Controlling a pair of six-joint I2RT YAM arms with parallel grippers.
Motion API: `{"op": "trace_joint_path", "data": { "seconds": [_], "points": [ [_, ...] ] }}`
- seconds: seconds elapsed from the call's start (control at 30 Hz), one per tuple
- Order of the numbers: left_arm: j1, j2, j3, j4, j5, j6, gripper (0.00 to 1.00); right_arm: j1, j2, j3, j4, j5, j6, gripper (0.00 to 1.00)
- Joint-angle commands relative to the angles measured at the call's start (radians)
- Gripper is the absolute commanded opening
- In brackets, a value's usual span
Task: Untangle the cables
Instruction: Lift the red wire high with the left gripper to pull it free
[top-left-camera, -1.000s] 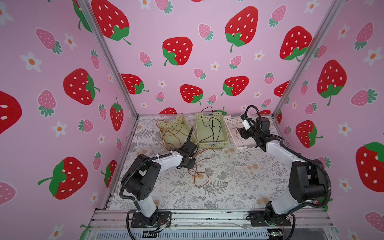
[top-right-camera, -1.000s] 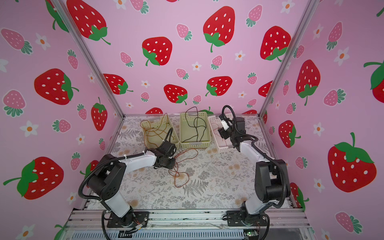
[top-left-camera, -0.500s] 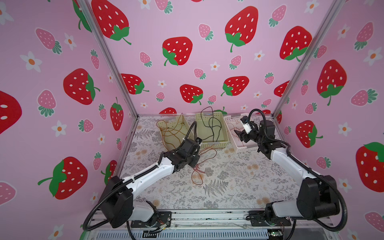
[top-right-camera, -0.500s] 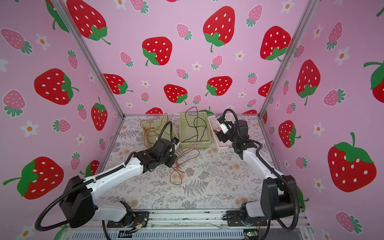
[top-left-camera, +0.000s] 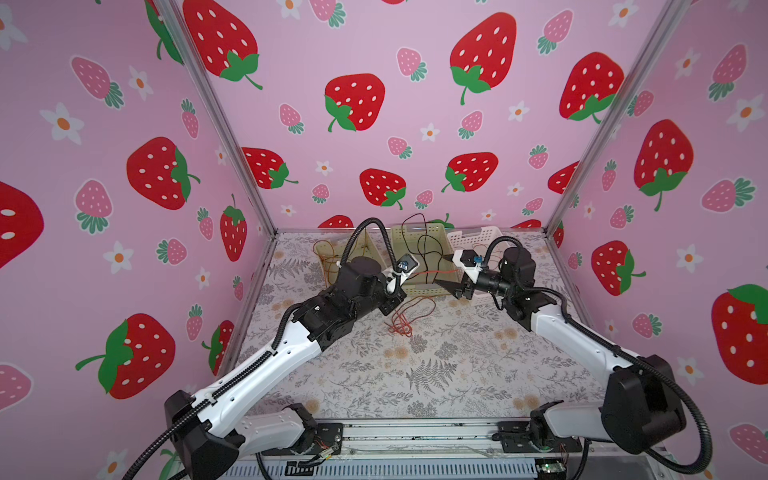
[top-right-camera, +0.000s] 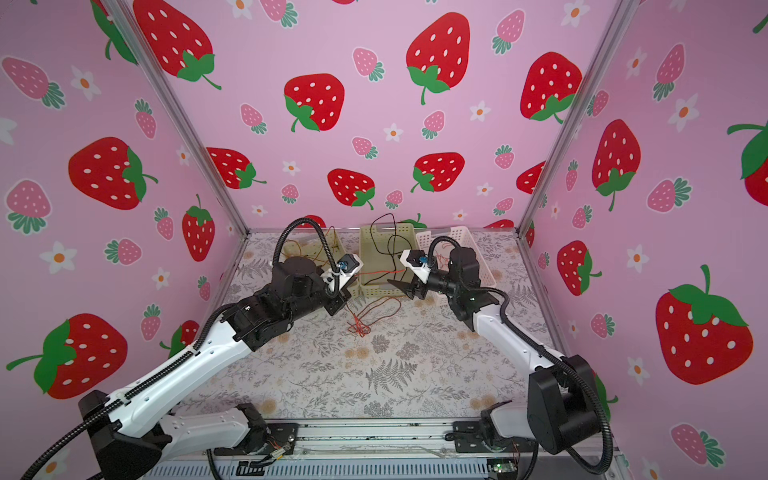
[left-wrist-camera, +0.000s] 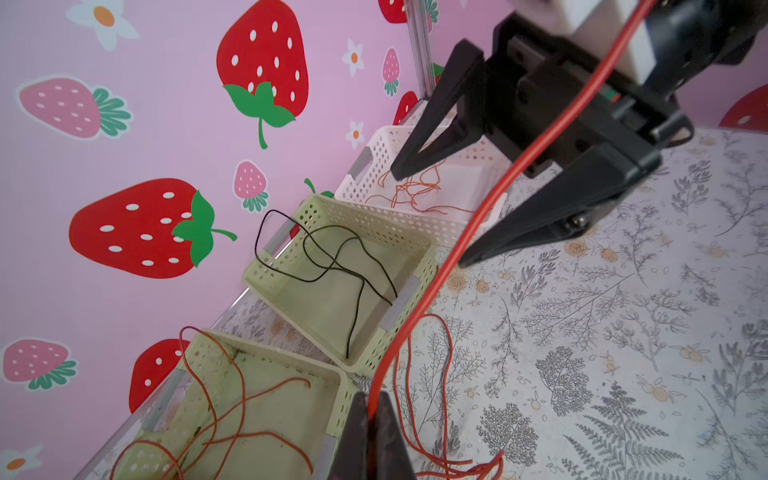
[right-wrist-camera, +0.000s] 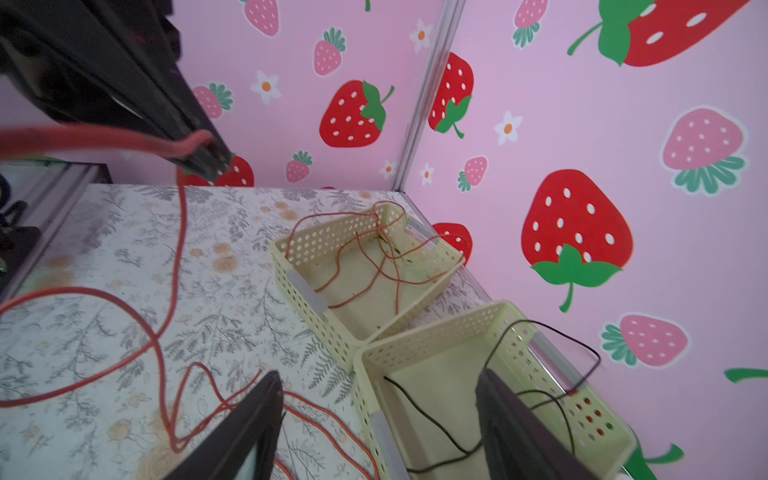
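Red cable (right-wrist-camera: 83, 138): I see it pinched by my left fingers (left-wrist-camera: 357, 440) at mid-bench. One strand rises toward the right fingers (right-wrist-camera: 511, 428), and the rest lies looped on the bench (top-left-camera: 457, 365) before the baskets.
Left fingers: pressed together on the red cable.
Right fingers: spread wide, nothing clamped, near the middle basket (left-wrist-camera: 374, 226).
Black cable (left-wrist-camera: 355, 320): inside the middle basket, far centre.
Orange-brown cables (right-wrist-camera: 376, 266): in the left basket (right-wrist-camera: 324, 239), far left.

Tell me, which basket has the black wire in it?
The middle basket holds the black wire. The left basket holds orange-brown wires, and the white basket holds thin reddish wires.
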Motion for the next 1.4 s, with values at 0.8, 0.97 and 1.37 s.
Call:
{"op": "trace_joint_path", "data": {
  "seconds": [0.8, 0.97, 1.37],
  "points": [
    [0.05, 0.154, 0.444, 0.2, 0.024, 0.053, 0.0, 0.159, 0.396, -0.143, 0.556, -0.096, 0.374, 0.16],
    [0.116, 0.121, 0.445, 0.209, 0.0, 0.023, 0.0, 0.105, 0.38, -0.212, 0.666, -0.05, 0.455, 0.03],
    [0.322, 0.041, 0.429, 0.176, -0.009, -0.054, 0.0, 0.005, 0.168, -0.219, 0.172, 0.113, 0.132, 0.0]
  ]
}}
